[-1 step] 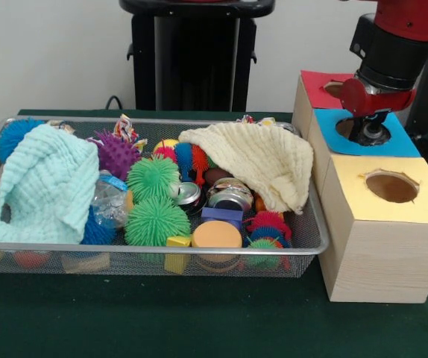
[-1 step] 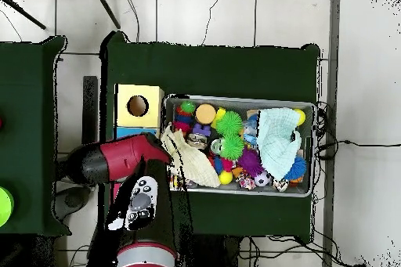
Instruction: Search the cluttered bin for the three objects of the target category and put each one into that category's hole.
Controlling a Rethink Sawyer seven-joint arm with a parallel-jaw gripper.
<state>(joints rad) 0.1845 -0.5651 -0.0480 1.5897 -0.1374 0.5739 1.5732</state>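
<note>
On the green tabletop (image 1: 199,321) stands a wire mesh bin (image 1: 303,250), crowded from end to end. At its left a mint cloth (image 1: 46,186) is draped over whatever lies beneath; it is soft and light, and would lift away if pinched at a raised fold. Next to it sit a purple spiky ball (image 1: 115,154) and 2 green spiky balls (image 1: 153,179), rubbery and yielding, likely light and easy to squeeze across the middle, though the soft spikes may let them slip. Near the centre lie crushed metal cans (image 1: 230,195), stiff, thin-walled and smooth, probably best taken across the flattened body, not by the rim. In front of them is an orange disc (image 1: 216,234), flat and hard, offering little but its edge. A cream cloth (image 1: 262,160) covers the bin's right end and may hide more.

Which category is the target cannot be told from these views, so the 3 wanted objects may be among the balls, the cans or the blocks.

At the right stand the sorting boxes; the tool (image 1: 369,133) hangs directly over the hole in the blue-topped box (image 1: 404,140), beside the yellow-topped box (image 1: 423,195). Whether its fingers are open, closed or holding anything cannot be told.
</note>
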